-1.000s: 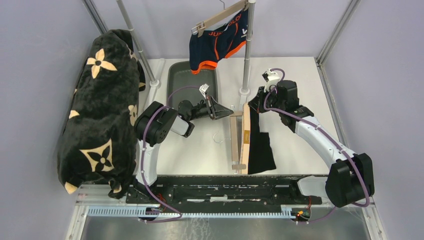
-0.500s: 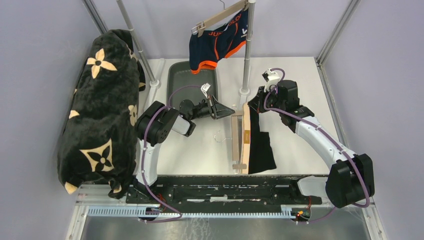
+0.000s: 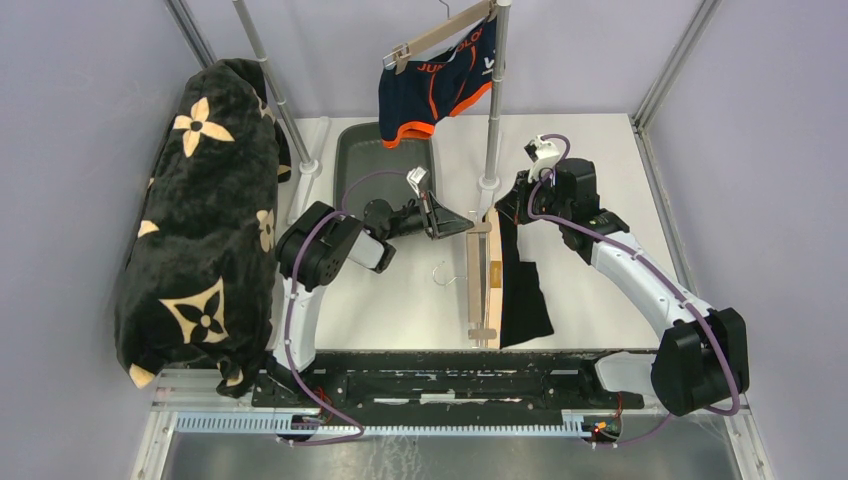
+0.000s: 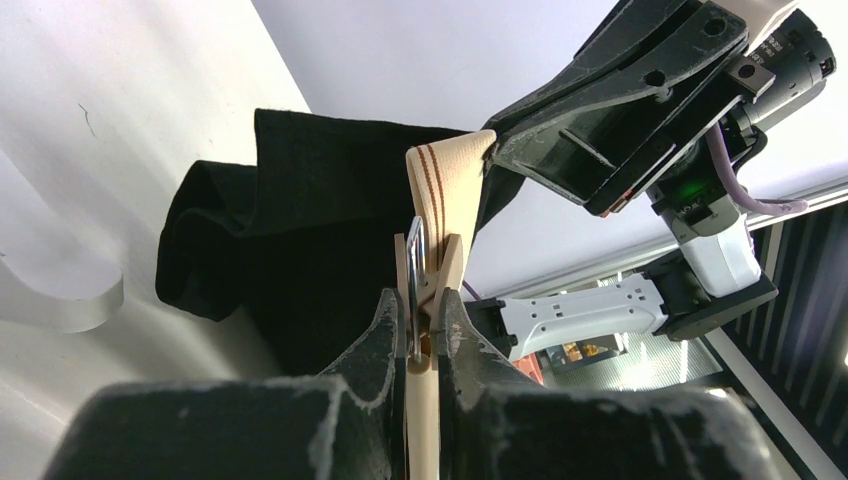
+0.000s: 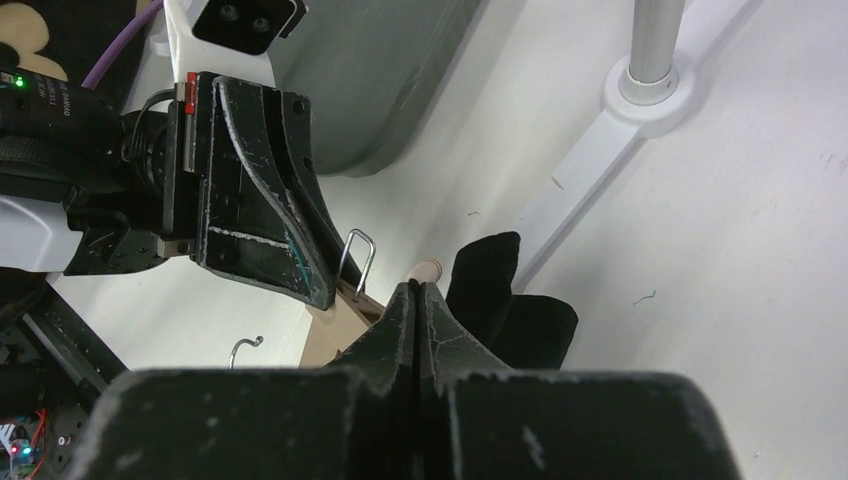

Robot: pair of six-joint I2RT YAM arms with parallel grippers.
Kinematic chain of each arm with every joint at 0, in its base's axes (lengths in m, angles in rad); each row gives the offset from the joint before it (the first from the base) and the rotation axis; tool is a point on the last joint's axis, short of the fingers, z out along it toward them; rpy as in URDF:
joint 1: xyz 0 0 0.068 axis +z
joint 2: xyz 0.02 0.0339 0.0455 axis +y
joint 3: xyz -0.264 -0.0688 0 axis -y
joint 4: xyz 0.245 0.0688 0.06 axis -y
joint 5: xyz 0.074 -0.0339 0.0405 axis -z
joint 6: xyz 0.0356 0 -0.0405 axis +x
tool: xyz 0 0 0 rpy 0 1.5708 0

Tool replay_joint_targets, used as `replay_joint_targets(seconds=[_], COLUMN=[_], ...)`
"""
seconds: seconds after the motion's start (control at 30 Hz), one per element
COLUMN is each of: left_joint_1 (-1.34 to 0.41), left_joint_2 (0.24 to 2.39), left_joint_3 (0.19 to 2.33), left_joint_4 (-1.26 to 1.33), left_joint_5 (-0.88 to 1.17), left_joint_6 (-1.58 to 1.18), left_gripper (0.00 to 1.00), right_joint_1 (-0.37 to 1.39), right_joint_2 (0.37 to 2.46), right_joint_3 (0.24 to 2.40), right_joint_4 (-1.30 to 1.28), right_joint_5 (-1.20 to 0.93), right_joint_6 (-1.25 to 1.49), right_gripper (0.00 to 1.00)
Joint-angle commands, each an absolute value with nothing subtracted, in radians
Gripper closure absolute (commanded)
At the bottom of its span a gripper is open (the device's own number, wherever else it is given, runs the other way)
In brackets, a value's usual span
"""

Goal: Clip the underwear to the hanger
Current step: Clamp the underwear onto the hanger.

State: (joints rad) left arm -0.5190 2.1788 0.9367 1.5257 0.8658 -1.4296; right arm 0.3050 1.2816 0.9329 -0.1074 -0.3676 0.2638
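- The left gripper [image 4: 420, 305] had its fingers clamped on the clip [image 4: 447, 268] at the far end of the wooden hanger [image 3: 478, 285].
- The right gripper [image 5: 417, 292] was pinched tight on the tan waistband [image 4: 440, 185] of the black underwear [image 3: 522, 295], holding that corner just beside the clip.
- The hanger ran near to far across the middle of the white table [image 3: 400, 310], with the underwear draped along its right side.
- At the far side, a navy and orange pair [image 3: 435, 85] hung from a rail above a grey tray [image 3: 365, 150].
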Motion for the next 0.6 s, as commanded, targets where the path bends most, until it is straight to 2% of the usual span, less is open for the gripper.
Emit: replay_joint_targets(seconds=[0.0, 0.57], left_joint_1=[-0.540, -0.551], left_joint_2=[2.183, 2.117], left_joint_3=[0.965, 0.936], left_joint_4=[1.730, 1.730], left_joint_5=[0.896, 0.890], left_joint_6=[-1.439, -1.427], left_gripper=[0.97, 0.97], right_joint_1=[0.296, 0.295], right_joint_2=[1.270, 1.275], right_joint_3=[1.000, 1.005], right_joint_4=[-0.041, -0.072], right_joint_5=[-0.374, -0.339], right_joint_6=[0.251, 0.239], right_gripper=[1.00, 0.99])
